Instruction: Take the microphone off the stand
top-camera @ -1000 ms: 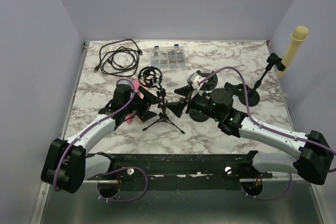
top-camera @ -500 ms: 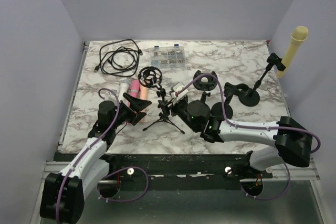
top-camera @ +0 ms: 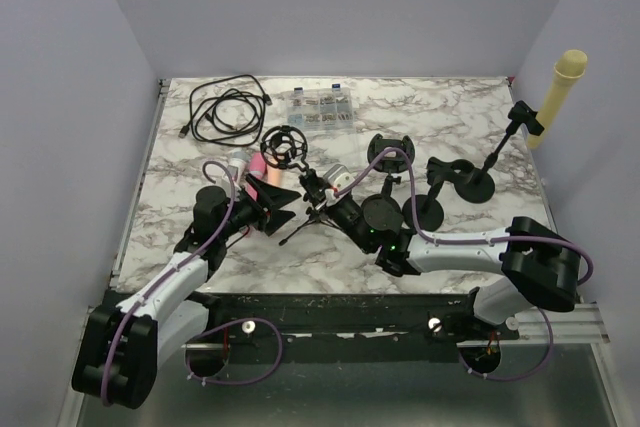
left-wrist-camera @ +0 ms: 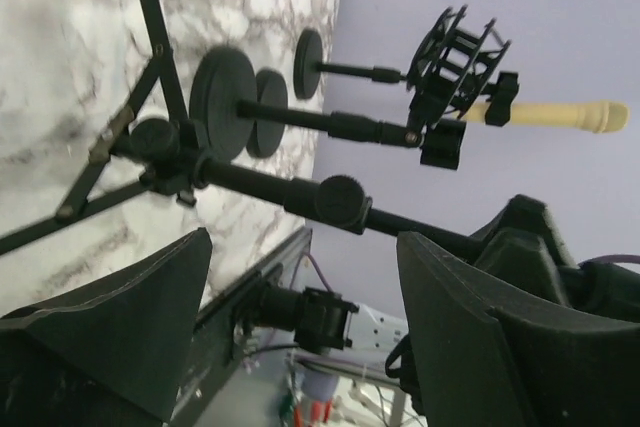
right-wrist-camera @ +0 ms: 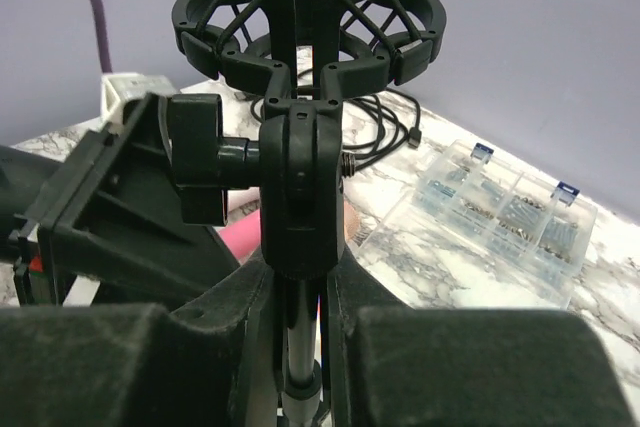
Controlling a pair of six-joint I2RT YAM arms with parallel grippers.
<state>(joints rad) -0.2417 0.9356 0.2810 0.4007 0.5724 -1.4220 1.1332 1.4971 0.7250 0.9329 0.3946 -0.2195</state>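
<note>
The black tripod stand (top-camera: 303,227) carries an empty ring-shaped shock mount (top-camera: 285,146) (right-wrist-camera: 305,7). A pink microphone (top-camera: 256,164) (right-wrist-camera: 238,244) with a pink head lies flat on the marble table just left of the stand. My right gripper (top-camera: 320,191) (right-wrist-camera: 298,342) is shut on the stand's upright pole (right-wrist-camera: 301,347), right under the mount's swivel joint. My left gripper (top-camera: 273,205) (left-wrist-camera: 305,247) stands open beside the stand, over the microphone's near end, with nothing between its fingers (left-wrist-camera: 110,337). The stand's pole (left-wrist-camera: 285,190) crosses just beyond them.
Two round-based stands (top-camera: 450,175) and a third with an empty shock mount (top-camera: 387,153) stand to the right. A clip stand holds a yellow microphone (top-camera: 560,87) at the far right edge. A coiled black cable (top-camera: 226,112) and a clear parts box (top-camera: 322,109) lie at the back.
My right gripper has edged slightly left at the tripod stand and shut on its pole. My left gripper drew back, then edged forward toward the stand, staying open.
</note>
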